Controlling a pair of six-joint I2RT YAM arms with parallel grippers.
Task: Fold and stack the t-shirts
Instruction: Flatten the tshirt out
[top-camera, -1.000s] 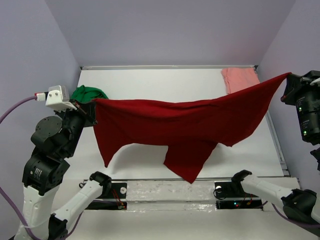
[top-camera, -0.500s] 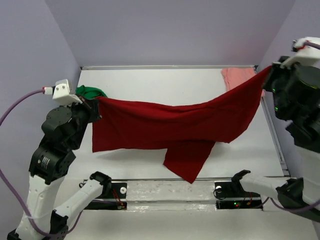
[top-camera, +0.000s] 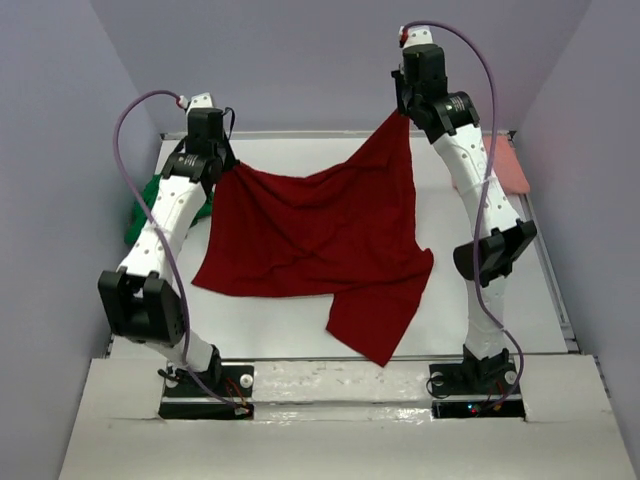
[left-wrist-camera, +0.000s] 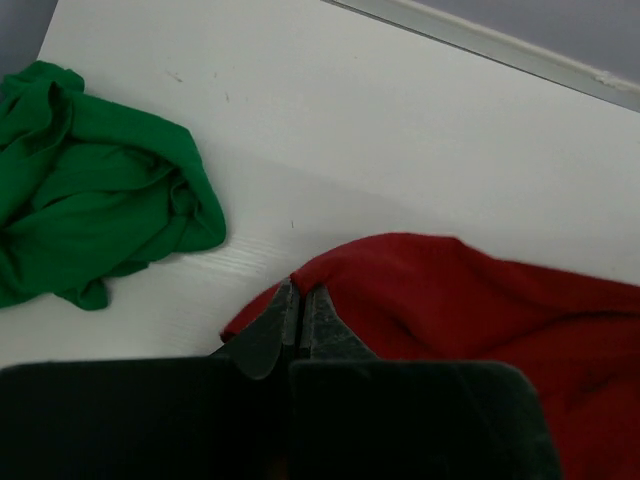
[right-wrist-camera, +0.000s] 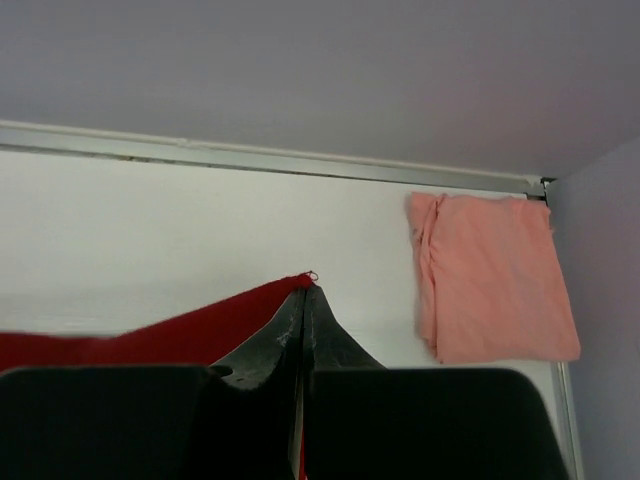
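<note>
The dark red t-shirt is stretched across the middle of the table, its far corners lifted and its near part lying on the surface. My left gripper is shut on its far left corner. My right gripper is shut on its far right corner. The bright green t-shirt lies crumpled at the far left. The salmon pink t-shirt lies folded in the far right corner, partly hidden behind my right arm in the top view.
The white table ends in a raised rail at the back and at the right side. Purple walls close in on the left, back and right.
Both arms have swung from the table's sides toward the back, carrying the red shirt's corners away from me. The shirt hung in the air before; its near part now rests on the table.
</note>
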